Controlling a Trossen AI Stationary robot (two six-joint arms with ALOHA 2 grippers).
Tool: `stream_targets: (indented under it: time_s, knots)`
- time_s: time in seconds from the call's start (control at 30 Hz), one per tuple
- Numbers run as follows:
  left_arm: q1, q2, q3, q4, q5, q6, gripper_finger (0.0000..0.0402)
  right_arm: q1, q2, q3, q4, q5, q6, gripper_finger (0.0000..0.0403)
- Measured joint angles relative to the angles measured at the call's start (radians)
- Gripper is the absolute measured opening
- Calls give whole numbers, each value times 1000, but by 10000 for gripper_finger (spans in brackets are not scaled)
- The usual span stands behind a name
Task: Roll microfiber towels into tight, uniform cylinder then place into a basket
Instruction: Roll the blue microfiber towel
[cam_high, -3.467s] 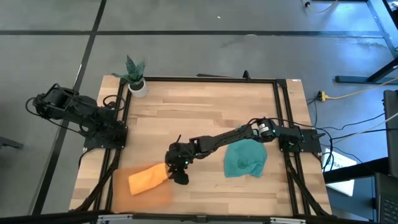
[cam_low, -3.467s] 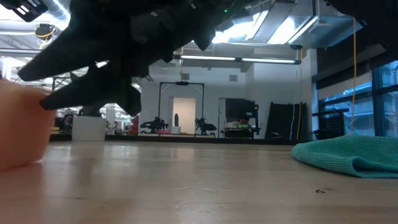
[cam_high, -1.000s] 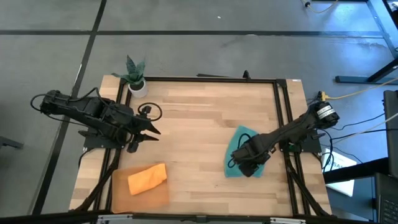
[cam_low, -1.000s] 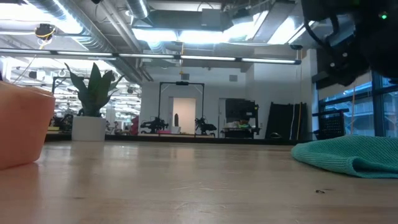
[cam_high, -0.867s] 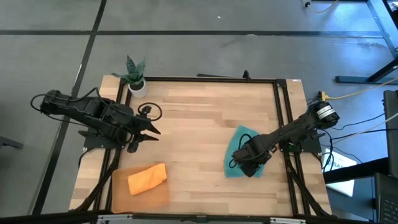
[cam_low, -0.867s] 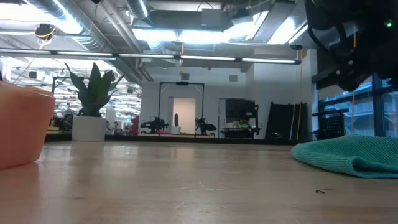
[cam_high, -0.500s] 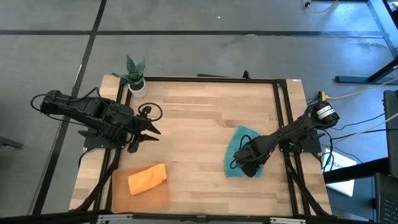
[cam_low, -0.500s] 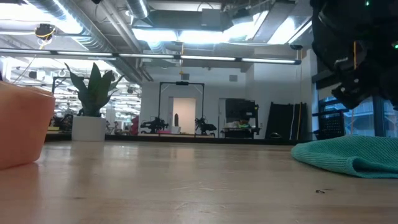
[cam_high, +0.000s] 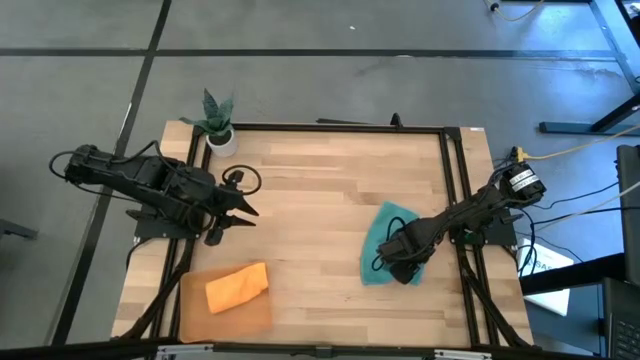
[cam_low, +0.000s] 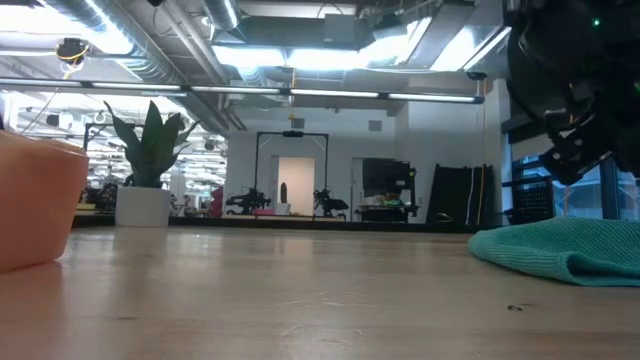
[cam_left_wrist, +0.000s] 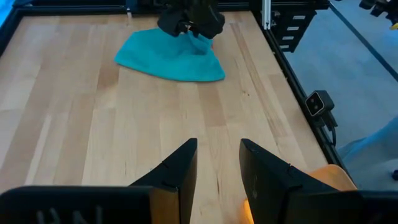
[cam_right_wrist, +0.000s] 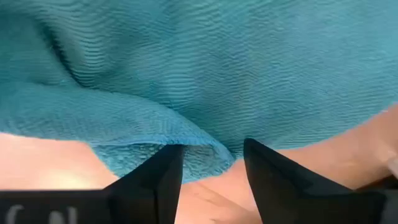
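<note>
Orange cloth, the rolled towel (cam_high: 237, 286), lies in the translucent tan basket (cam_high: 190, 312) at the near left corner of the wooden table (cam_high: 320, 180); in the low view the basket's wall (cam_low: 35, 205) fills the left edge. A little farther back on the right side, the teal towel (cam_high: 380, 235) lies crumpled and unrolled on the bare wood, well apart from the basket. The right gripper (cam_high: 392, 262) hangs low over the near part of that teal cloth, its 2 fingers (cam_right_wrist: 273, 171) parted with a raised fold of the fabric showing between them; they straddle the edge but are not pinched onto it. Farther back on the left side, the left gripper (cam_high: 243, 205) hovers above the table near its edge, fingers (cam_left_wrist: 177, 174) spread apart and holding nothing, pointing across toward the teal towel (cam_left_wrist: 171, 55). At the far left corner stands 1 small white pot with a spiky green plant (cam_high: 217, 124).
</note>
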Motion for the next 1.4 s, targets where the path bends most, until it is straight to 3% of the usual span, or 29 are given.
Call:
stream_targets:
  time_s: [0.13, 0.37, 0.5, 0.8, 1.03, 1.4]
  knots:
    - [0, 0, 0, 0, 0, 0, 110, 0, 0, 0, 42, -14, -1, 137]
    - [0, 0, 0, 0, 0, 1, 110, 0, 0, 4, 97, -40, 7, 14]
    - [0, 0, 0, 0, 0, 1, 110, 0, -3, 62, 88, -21, 5, 15]
    - [0, 10, 0, 2, 0, 15, 110, -22, -6, 323, -91, 193, -28, 9]
    - [0, 97, 0, 16, 0, 84, 110, -84, -7, 492, -166, 358, -89, 5]
    - [0, 194, 0, 77, 24, 114, 110, -233, -7, 568, -147, 415, -255, 5]
